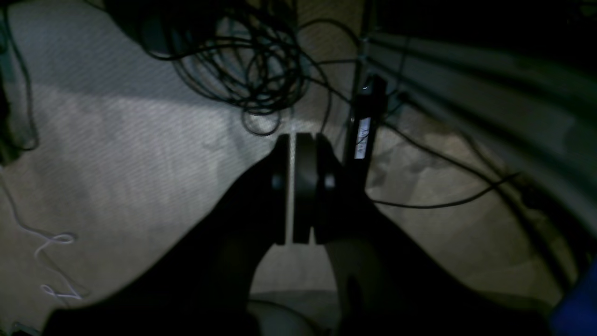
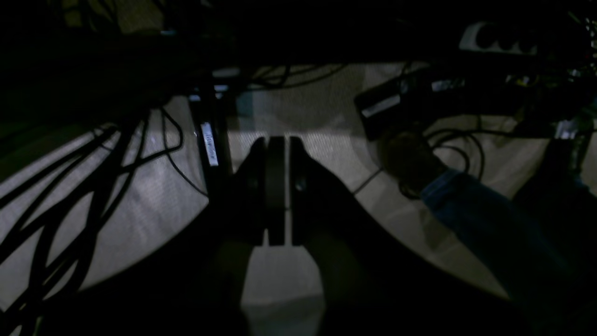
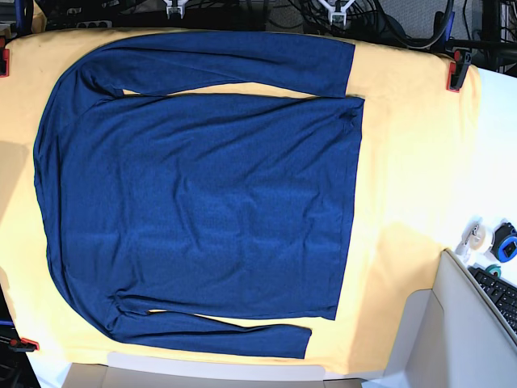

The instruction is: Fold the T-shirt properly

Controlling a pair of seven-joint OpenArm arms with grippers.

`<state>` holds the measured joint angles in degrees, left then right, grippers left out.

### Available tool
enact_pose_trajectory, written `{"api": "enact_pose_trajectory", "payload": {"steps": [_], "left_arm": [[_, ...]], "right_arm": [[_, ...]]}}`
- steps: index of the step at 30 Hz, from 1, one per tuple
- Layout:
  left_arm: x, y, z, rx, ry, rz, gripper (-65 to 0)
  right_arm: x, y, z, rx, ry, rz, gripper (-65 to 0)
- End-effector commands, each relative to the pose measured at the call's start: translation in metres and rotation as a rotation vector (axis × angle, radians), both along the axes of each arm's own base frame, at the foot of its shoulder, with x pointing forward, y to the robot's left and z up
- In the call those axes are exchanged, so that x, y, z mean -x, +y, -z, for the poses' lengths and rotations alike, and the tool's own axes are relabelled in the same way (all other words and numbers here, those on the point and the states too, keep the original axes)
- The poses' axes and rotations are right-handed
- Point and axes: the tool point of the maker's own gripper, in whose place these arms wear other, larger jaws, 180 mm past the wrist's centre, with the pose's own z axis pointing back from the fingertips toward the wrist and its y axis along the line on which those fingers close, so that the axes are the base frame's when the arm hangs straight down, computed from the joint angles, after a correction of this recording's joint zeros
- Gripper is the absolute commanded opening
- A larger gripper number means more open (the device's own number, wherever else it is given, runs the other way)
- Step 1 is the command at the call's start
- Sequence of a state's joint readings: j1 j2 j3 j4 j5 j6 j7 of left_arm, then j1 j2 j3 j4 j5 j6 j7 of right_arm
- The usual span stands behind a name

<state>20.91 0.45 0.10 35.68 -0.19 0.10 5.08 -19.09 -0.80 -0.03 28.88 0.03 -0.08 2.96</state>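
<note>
Nearest the camera in the wrist views, the slim black left gripper (image 1: 301, 140) and slim black right gripper (image 2: 276, 140) are pointing their closed, empty fingers over grey floor. A tangle of thin black cable (image 1: 275, 79) is lying just past the left tips. In the base view, both claws are hanging beyond one long sleeve of the dark navy knit T-shirt (image 3: 210, 194), which is spreading flat across a pale yellow cloth (image 3: 404, 194). Past the hem, on the left claw's side, bare cloth is leaving open room, with a black-and-red clamp (image 3: 458, 69) gripping its edge. Farther out, a grey panel (image 3: 477, 331) and a black keyboard (image 3: 498, 299) are occupying the corner. The shirt's body is pointing its neck toward the right claw's side, its long axis running sideways, roughly parallel to the line between the claws.
</note>
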Motion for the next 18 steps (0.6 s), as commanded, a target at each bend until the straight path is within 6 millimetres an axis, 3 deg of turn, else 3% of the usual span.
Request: {"api": "enact_pose_trajectory", "payload": {"steps": [1, 7, 12, 18], "left_arm": [[0.000, -0.001, -0.005, -0.002, -0.017, 0.002, -65.0], [-0.004, 0.008, -0.043, -0.025, -0.102, 0.005, -65.0], [-0.009, 0.013, -0.090, -0.042, -0.166, 0.017, -65.0], [-0.022, -0.012, -0.160, 0.018, -0.295, 0.164, -65.0]], "right_arm": [[0.012, -0.001, -0.004, 0.002, -0.001, -0.003, -65.0], [0.022, -0.014, -0.040, 0.023, -0.097, -0.030, -65.0], [0.024, -0.022, -0.087, 0.030, -0.194, -0.104, -65.0], [0.001, -0.023, -0.153, 0.030, -0.343, -0.149, -65.0]]}}
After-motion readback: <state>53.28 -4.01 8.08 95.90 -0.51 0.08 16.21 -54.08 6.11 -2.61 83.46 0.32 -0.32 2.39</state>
